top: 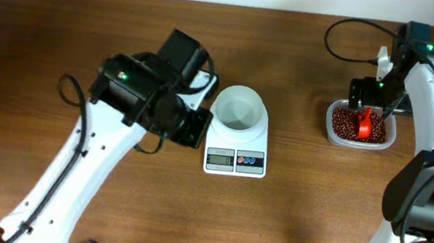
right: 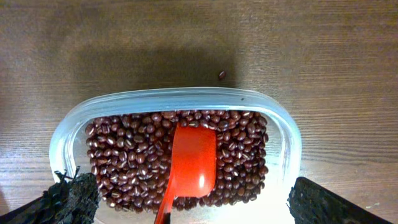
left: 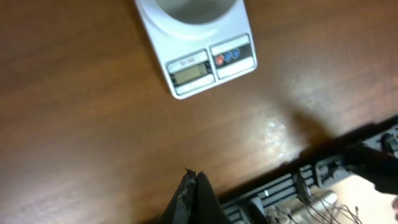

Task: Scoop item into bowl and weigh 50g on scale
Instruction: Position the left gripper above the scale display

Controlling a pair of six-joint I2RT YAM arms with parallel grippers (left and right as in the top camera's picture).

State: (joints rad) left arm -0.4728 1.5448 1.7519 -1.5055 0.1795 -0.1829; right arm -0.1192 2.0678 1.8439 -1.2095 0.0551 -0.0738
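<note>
Beneath my right pincer (right: 196,198), spread wide, a clear rounded-rectangular plastic tub (right: 281,124) holds small dark reddish-brown beans (right: 124,155), a red plastic scoop (right: 194,162) lying on them. Farther off, my left pincer (left: 191,186), pressed together, hangs beside the white digital scale (top: 235,160) bearing a round white bowl (top: 239,109).

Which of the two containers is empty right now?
The white bowl on the scale is empty; the clear plastic tub holds the reddish-brown beans and a red scoop.
</note>
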